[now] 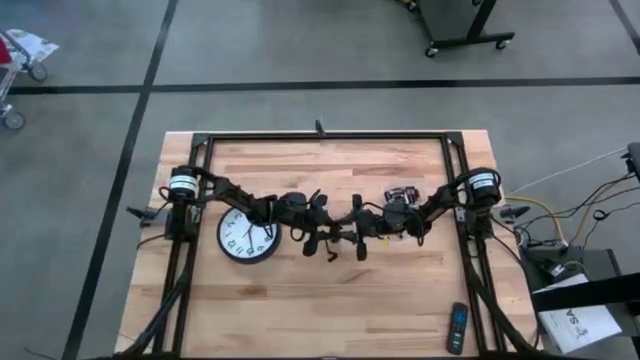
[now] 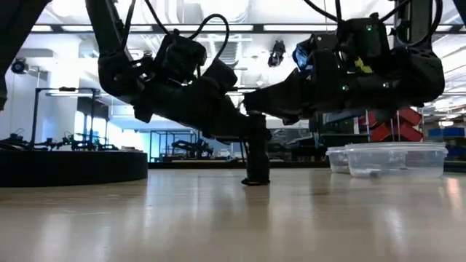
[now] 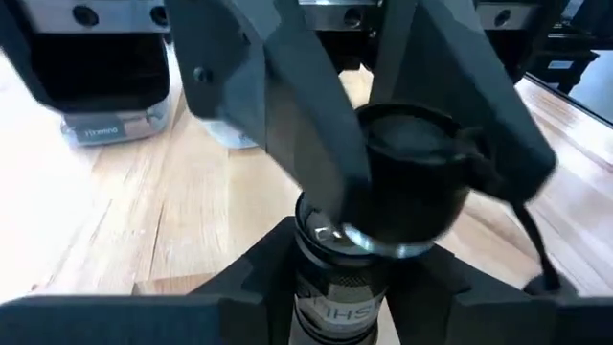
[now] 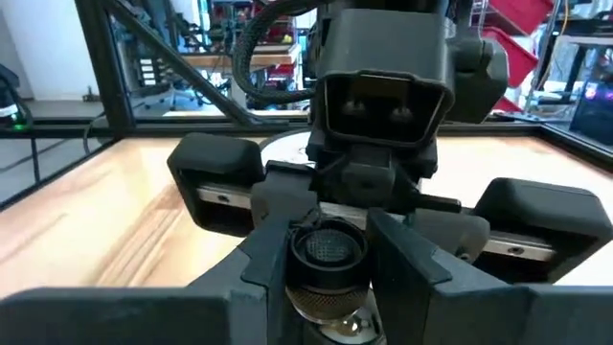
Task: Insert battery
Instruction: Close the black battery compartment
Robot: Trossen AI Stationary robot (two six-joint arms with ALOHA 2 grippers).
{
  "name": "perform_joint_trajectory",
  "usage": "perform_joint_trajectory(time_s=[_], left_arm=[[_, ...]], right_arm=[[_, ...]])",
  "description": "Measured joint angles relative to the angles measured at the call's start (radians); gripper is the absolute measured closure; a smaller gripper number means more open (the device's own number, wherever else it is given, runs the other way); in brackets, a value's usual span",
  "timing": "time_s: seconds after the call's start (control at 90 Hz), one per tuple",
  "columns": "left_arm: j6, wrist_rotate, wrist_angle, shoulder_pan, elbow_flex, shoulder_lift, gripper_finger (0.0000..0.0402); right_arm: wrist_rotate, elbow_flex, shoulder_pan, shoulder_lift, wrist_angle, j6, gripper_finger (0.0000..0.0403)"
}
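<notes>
A cylindrical flashlight point(image 3: 335, 287), dark-bodied with a silver collar and a black rubbery end cap, is held between both grippers above the middle of the wooden tabletop point(image 1: 400, 300). The left gripper point(image 3: 330, 278) jaws are clamped on its barrel, the right gripper point(image 4: 330, 264) jaws on its end cap. A round white wall clock point(image 1: 247, 237) lies beneath the left arm.

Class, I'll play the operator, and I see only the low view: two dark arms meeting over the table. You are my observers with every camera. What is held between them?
Observer: The left wrist view shows a dark cylinder gripped by the left end effector.
Operator: And the right arm?
Observer: The right end effector is closed on the black cap at the cylinder's end.
Operator: What is the low dark shape at my left?
Observer: From above, it is a wall clock lying face up beside the left arm.
</notes>
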Motion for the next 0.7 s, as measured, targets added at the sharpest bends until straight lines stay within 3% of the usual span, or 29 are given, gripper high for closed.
perform_joint_trajectory(time_s=[0.7], left_arm=[[-0.004, -0.001, 0.018, -0.001, -0.002, 0.003, 0.0289]], right_arm=[[-0.041, 0.008, -0.022, -0.006, -0.046, 0.027, 0.0310]])
